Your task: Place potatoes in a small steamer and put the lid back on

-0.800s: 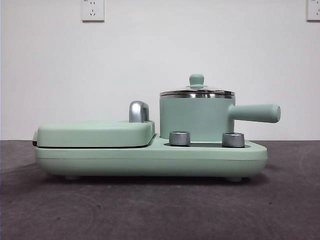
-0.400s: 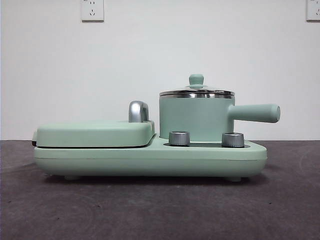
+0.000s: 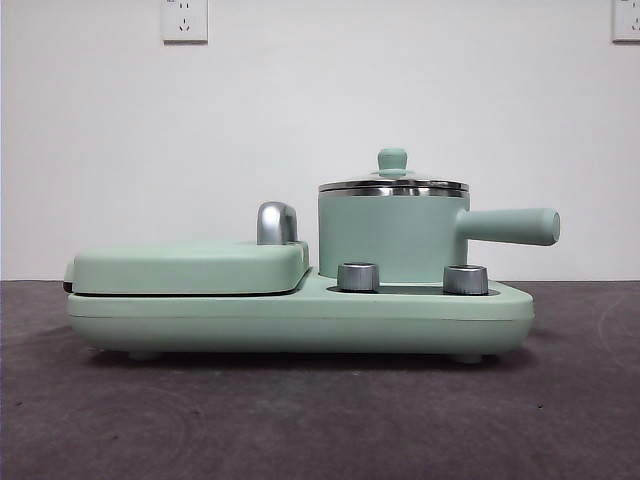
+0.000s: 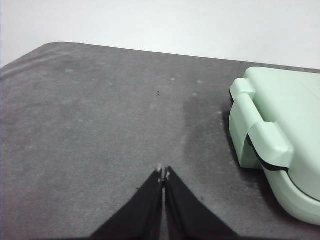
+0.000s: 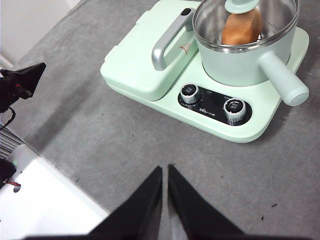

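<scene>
Potato (image 5: 241, 27) in steamer (image 3: 392, 238), lid (image 3: 393, 184) seated; both grippers (image 4: 163, 173) (image 5: 165, 170) pinched shut, empty — just keep clear.

Each claw (image 4: 163, 175) (image 5: 165, 170) has two black, tapering wedge-shaped jaws.

The pot (image 3: 392, 238) is mint green with a shiny steel rim, and its clear lid (image 5: 245, 15) carries a mint-green knob. Through the glass the potato (image 5: 241, 27) shows orange-brown. The cooker base (image 3: 300, 315) is the same mint green, with two silver dials (image 5: 234, 106) on a black panel. The table (image 3: 300, 420) is dark grey, the wall (image 3: 300, 100) white.
</scene>
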